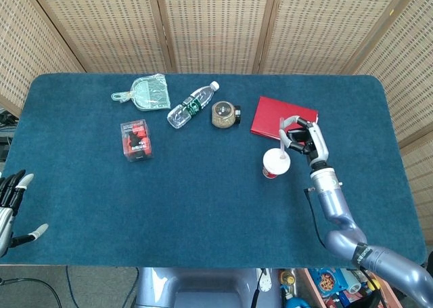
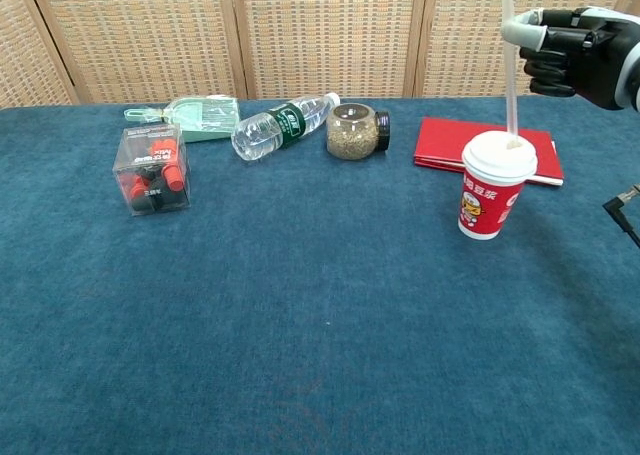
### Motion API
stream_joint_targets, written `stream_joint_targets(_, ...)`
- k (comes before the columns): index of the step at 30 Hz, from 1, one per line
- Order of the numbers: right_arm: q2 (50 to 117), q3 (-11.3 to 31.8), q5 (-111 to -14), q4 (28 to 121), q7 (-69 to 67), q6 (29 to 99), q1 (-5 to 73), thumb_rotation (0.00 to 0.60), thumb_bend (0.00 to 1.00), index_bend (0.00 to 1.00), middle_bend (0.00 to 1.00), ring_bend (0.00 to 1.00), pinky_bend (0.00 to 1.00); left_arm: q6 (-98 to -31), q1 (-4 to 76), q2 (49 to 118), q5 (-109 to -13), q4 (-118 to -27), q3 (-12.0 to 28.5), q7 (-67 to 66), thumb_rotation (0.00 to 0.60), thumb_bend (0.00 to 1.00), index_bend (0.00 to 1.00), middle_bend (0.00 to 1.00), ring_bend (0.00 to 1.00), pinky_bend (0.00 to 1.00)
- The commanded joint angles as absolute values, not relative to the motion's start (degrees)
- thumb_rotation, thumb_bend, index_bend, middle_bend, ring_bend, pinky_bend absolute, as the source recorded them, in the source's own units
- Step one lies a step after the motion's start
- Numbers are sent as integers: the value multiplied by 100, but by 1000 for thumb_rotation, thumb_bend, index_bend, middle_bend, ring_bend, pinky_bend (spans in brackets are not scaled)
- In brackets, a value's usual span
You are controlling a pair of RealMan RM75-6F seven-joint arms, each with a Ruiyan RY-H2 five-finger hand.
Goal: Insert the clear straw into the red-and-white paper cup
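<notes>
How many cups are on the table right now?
1. The red-and-white paper cup stands just in front of the red book, with the clear straw at its lid. None seem hidden.

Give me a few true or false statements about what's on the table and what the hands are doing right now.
1. The right hand holds the clear straw upright over the paper cup. True.
2. The water bottle stands upright. False: it lies on its side.
3. The cup has a white lid. True.
4. The left hand holds the red book. False: it is at the table's edge, holding nothing.
</notes>
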State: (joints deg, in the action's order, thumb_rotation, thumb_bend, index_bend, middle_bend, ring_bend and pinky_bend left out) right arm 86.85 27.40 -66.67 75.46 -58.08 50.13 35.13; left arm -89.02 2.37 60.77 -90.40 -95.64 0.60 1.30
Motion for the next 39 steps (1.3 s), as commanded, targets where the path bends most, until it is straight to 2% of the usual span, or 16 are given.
stream_joint_targets(1, 8718, 2702, -6727, 7502, -5892, 5019, 3500, 600, 581, 749, 1000, 954, 1000, -8902, 239, 6078, -9044, -9563, 61, 129, 600, 165, 0, 0, 0, 0)
stream_joint_targets(20, 8839, 2534, -6867, 7065, -6092, 5038, 3477, 600, 579, 749, 1000, 945, 1000, -8887, 245, 6074, -9036, -9560, 59, 148, 600, 166, 0, 0, 0, 0)
stream_joint_targets(39, 8893, 2103, -7448, 6764, -6425, 5083, 3497, 600, 579, 749, 947, 887, 1000, -8852, 261, 6077, -9040, -9566, 46, 137, 600, 165, 0, 0, 0, 0)
